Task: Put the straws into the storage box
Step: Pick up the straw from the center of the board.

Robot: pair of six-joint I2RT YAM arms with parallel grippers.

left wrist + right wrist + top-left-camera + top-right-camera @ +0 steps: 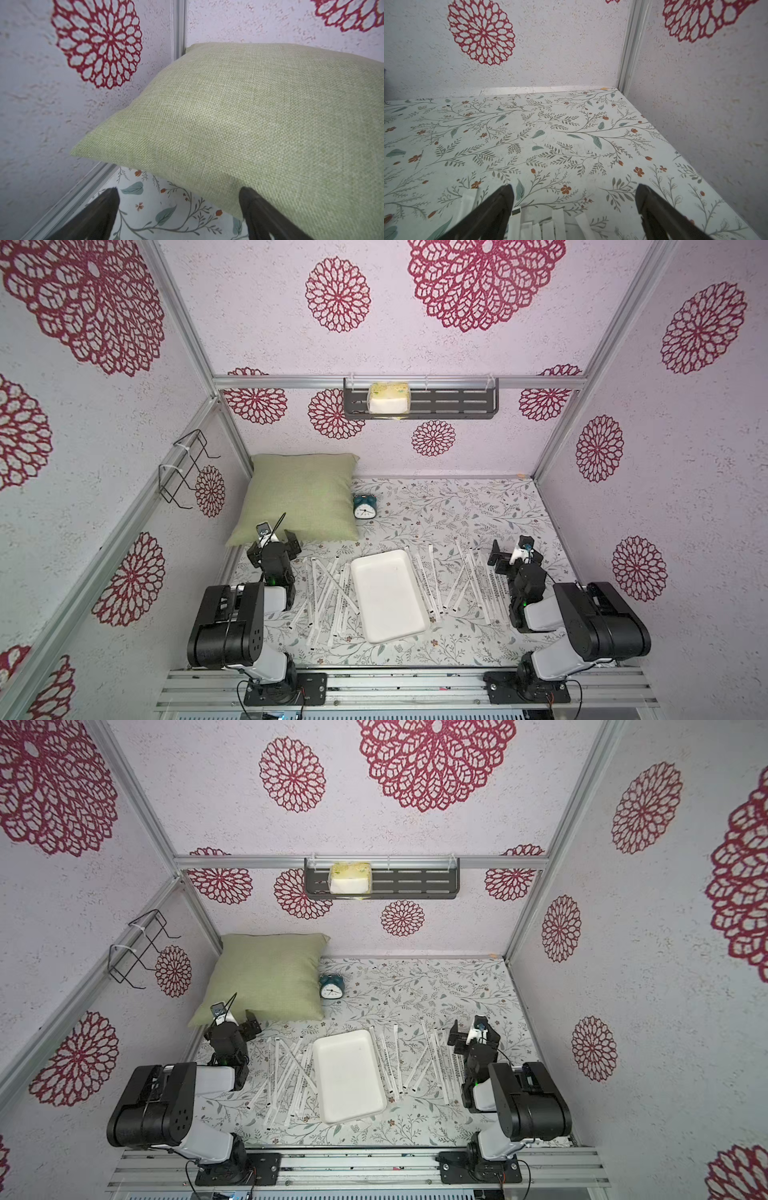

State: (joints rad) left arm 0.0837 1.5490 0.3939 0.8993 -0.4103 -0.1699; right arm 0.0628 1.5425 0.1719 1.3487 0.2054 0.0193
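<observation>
Near the front edge of the desk (457,506), midway along it, the storage box (388,597) lies empty. The straws (328,597) are scattered flat on both sides of it, some touching its rim. The left fingers (274,547) are spread wide and hold nothing, close to the green pillow (303,493). The right fingers (515,560) are just as wide and empty, above straw ends toward the right edge. No step looks begun. Next, I'd say, comes a low pinch on 1 straw lying apart.
</observation>
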